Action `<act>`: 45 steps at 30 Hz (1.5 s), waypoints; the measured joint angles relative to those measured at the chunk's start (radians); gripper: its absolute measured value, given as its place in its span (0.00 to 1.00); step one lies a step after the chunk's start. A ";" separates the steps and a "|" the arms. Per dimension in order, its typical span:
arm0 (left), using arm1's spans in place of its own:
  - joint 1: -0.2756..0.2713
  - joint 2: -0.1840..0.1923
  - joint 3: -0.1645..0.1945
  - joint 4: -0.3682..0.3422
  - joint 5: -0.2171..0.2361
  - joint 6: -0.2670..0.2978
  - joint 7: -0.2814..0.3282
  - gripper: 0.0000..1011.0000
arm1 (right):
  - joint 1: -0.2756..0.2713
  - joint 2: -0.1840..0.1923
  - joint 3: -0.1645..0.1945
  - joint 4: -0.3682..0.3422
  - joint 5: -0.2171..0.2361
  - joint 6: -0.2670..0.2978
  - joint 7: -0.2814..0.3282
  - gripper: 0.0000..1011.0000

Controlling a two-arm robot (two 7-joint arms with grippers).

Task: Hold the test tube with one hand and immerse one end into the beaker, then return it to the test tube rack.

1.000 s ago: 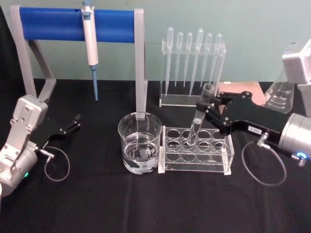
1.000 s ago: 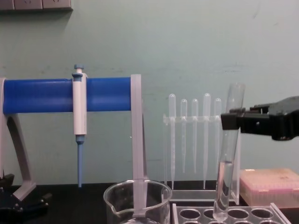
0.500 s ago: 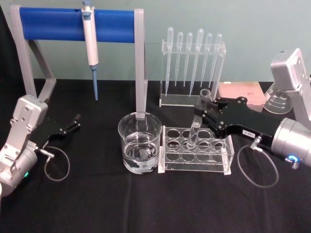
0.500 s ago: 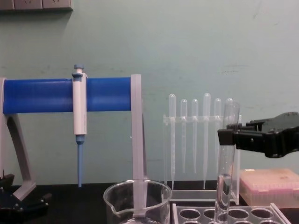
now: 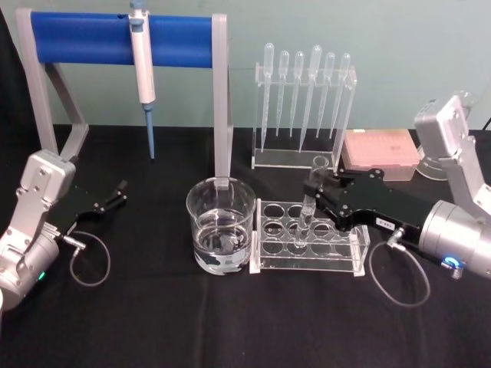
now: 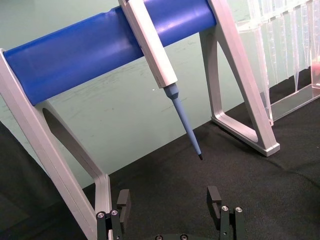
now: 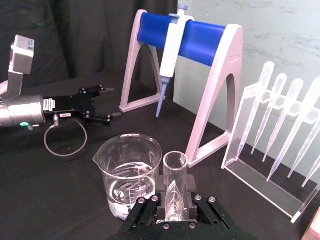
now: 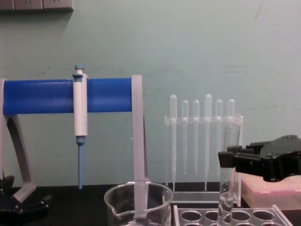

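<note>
The test tube [image 5: 309,205] stands nearly upright with its round bottom down in a hole of the clear tube rack [image 5: 307,262]. My right gripper [image 5: 311,189] is shut on the tube just below its mouth. The chest view shows this gripper [image 8: 226,160] gripping the tube [image 8: 229,141] above the rack [image 8: 263,215]. From the right wrist, the tube [image 7: 175,172] rises between the shut jaws. The beaker [image 5: 221,226], holding a little clear liquid, stands just left of the rack. My left gripper [image 5: 116,193] rests open at the far left of the table.
A blue-barred stand [image 5: 92,37] at the back left holds a white-and-blue pipette [image 5: 142,69]. A clear rack of plastic pipettes [image 5: 303,100] stands behind the tube rack, with a pink box [image 5: 380,152] to its right. A black cloth covers the table.
My right gripper has come down and slightly left with the test tube, sinking it deeper into the rack hole and bringing it more upright. The left arm has not moved.
</note>
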 joint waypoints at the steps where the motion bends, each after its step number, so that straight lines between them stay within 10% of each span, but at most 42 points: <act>1: 0.000 0.000 0.000 0.000 0.000 0.000 0.000 0.99 | 0.000 -0.002 -0.001 0.002 -0.002 0.000 0.000 0.22; 34: 0.000 0.000 0.000 0.000 0.000 0.000 0.000 0.99 | -0.013 -0.049 -0.005 0.045 -0.038 -0.002 -0.006 0.22; 45: 0.000 0.000 0.000 0.000 0.000 0.000 0.000 0.99 | -0.012 -0.048 -0.005 0.043 -0.036 -0.002 -0.006 0.54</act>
